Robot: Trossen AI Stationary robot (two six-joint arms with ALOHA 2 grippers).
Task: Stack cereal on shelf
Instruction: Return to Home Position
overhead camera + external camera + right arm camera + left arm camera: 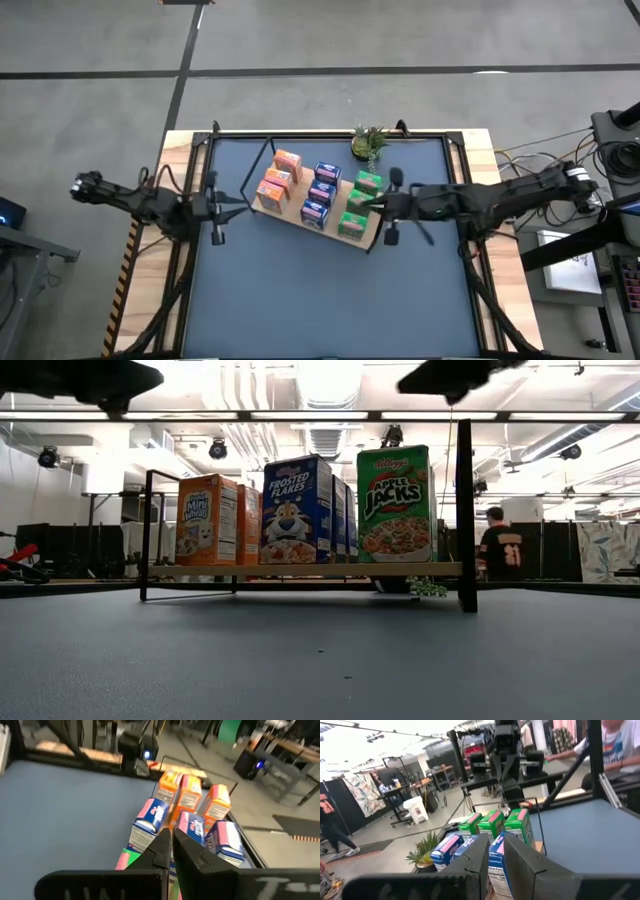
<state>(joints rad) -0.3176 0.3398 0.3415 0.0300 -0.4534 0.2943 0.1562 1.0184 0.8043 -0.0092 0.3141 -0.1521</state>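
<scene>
The shelf, a light-wood board on black frame legs, stands aslant at the middle of the table. Nine cereal boxes stand upright on it in three rows: orange-red, blue-purple and green. The low view shows the fronts of the orange, blue and green rows on the board. My left gripper hovers just left of the shelf, fingers a little apart and empty. My right gripper hovers above the green row, shut and empty.
A small potted plant stands at the table's far edge behind the shelf. The table frame's black posts stand at the far corners. A person stands in the room behind the table. Bare blue tabletop lies toward the near edge.
</scene>
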